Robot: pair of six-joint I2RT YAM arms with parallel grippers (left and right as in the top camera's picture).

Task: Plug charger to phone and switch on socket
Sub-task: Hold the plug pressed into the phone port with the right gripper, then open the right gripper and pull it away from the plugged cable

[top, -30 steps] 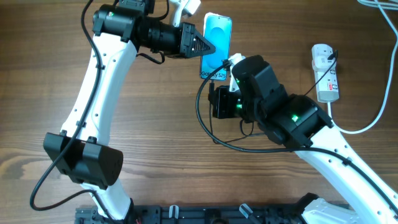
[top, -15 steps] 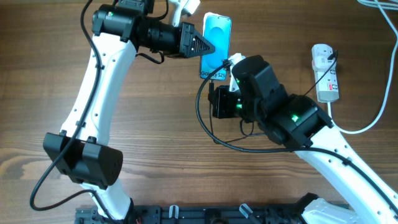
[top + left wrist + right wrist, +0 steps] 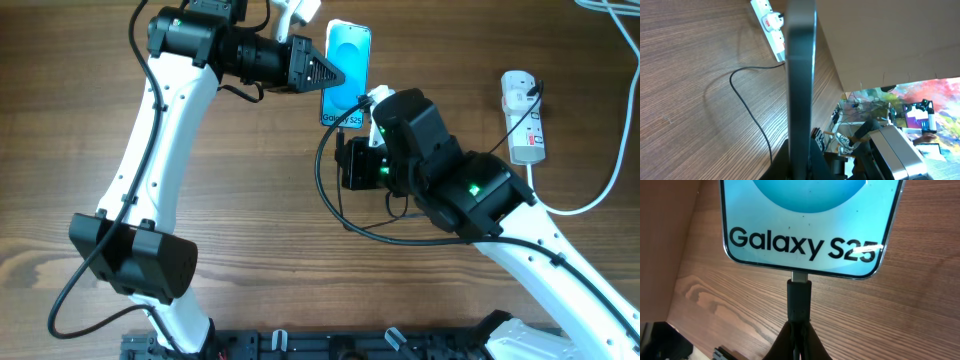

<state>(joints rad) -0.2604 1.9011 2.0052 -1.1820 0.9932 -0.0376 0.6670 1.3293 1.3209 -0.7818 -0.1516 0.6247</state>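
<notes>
The phone [image 3: 346, 72] has a cyan face and black print reading "Galaxy S25". My left gripper [image 3: 325, 72] is shut on its side edge and holds it above the table; the left wrist view shows the phone edge-on [image 3: 801, 85]. My right gripper [image 3: 800, 332] is shut on the charger's black connector [image 3: 799, 300], whose tip sits at the port in the phone's bottom edge [image 3: 805, 240]. The thin black charger cable [image 3: 330, 205] loops below the right arm. The white socket [image 3: 524, 115] lies at the right, apart from both grippers.
A thick white lead [image 3: 600, 195] runs from the socket along the table's right side. The socket also shows at the top of the left wrist view [image 3: 771, 22], with the thin black cable [image 3: 747, 107] curving across the wood.
</notes>
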